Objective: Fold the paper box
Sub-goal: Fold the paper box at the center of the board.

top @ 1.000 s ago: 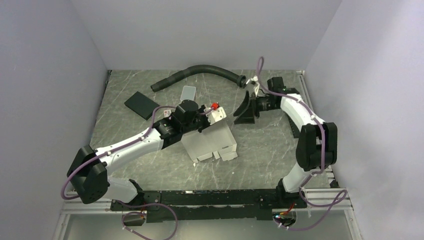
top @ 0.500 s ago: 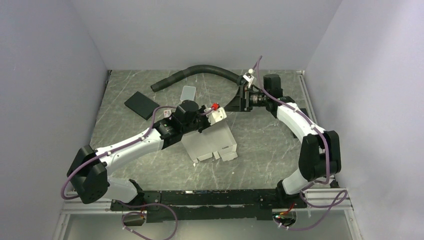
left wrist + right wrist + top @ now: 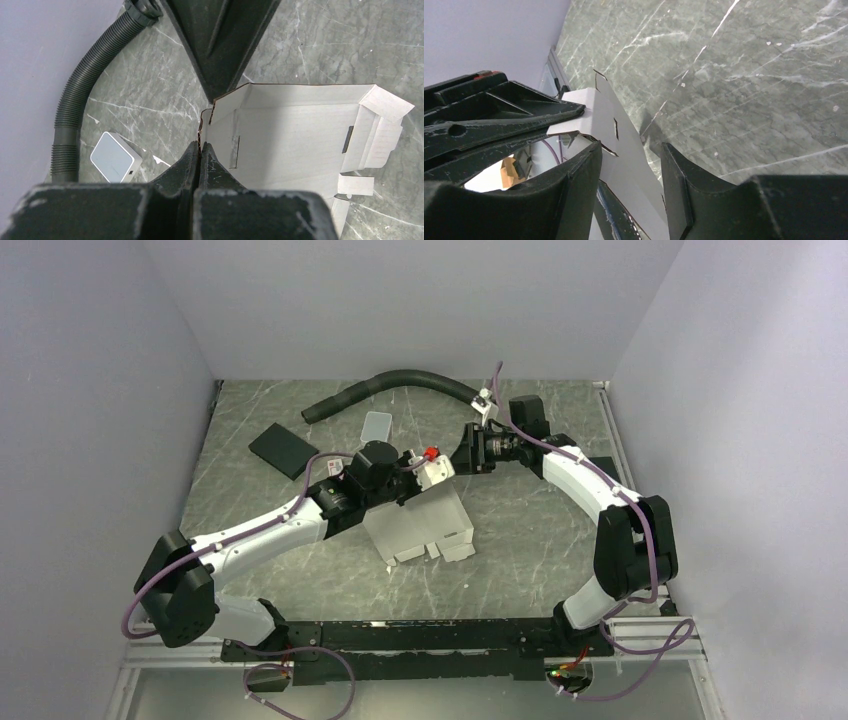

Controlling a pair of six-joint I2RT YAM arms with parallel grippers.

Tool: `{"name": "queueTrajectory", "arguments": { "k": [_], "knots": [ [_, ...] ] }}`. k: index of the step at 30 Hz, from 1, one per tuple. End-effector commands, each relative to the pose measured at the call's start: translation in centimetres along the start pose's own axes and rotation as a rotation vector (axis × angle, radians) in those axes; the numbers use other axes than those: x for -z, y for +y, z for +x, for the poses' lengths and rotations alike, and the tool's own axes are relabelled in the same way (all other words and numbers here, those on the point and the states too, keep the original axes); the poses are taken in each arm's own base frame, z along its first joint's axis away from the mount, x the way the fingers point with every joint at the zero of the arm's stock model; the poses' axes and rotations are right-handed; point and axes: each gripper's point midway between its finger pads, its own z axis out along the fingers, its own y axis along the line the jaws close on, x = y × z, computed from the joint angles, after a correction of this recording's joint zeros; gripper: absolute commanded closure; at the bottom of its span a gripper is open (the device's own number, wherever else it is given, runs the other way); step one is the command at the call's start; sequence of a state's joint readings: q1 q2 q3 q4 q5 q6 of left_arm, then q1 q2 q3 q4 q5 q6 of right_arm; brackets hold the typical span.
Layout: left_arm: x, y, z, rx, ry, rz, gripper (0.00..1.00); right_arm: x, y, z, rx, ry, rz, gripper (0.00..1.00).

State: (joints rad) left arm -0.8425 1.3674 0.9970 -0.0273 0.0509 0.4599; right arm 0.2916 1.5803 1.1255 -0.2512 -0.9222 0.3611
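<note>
The paper box (image 3: 420, 525) is a white, part-folded carton standing on the marble table, its open inside facing the left wrist camera (image 3: 295, 135). My left gripper (image 3: 428, 476) (image 3: 200, 146) is shut on the box's upper left edge and holds that wall upright. My right gripper (image 3: 463, 454) (image 3: 631, 146) is at the same top corner. Its jaws stand apart, straddling a white slotted panel of the box (image 3: 624, 150), with a gap showing on the right side. In the left wrist view the right gripper's black finger (image 3: 220, 45) hangs just above the box's corner.
A black corrugated hose (image 3: 400, 385) (image 3: 75, 100) curves along the back of the table. A small light grey tile (image 3: 376, 426) (image 3: 114, 157) and a black flat pad (image 3: 283, 450) lie behind and to the left of the box. Grey walls close in on three sides.
My right gripper has shifted slightly left beside the box's top corner, and its jaws have narrowed around the panel. The left arm and box stayed put.
</note>
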Motion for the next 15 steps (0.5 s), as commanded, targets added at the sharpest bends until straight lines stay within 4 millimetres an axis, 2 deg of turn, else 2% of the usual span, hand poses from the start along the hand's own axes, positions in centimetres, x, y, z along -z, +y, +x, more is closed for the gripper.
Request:
{"name": "queueTrajectory", "arguments": {
  "k": [1, 9, 15],
  "knots": [
    [0.8, 1.5, -2.9, -0.006, -0.072, -0.054, 1.00, 0.2, 0.9, -0.3, 0.085, 0.006, 0.008, 0.50],
    [0.9, 1.5, -2.2, -0.005, -0.037, -0.056, 1.00, 0.3, 1.7, 0.4, 0.139, 0.035, 0.003, 0.45],
    [0.9, 1.4, -2.3, -0.003, -0.034, -0.054, 1.00, 0.4, 2.6, 0.0, 0.111, 0.041, -0.025, 0.38]
  ]
}}
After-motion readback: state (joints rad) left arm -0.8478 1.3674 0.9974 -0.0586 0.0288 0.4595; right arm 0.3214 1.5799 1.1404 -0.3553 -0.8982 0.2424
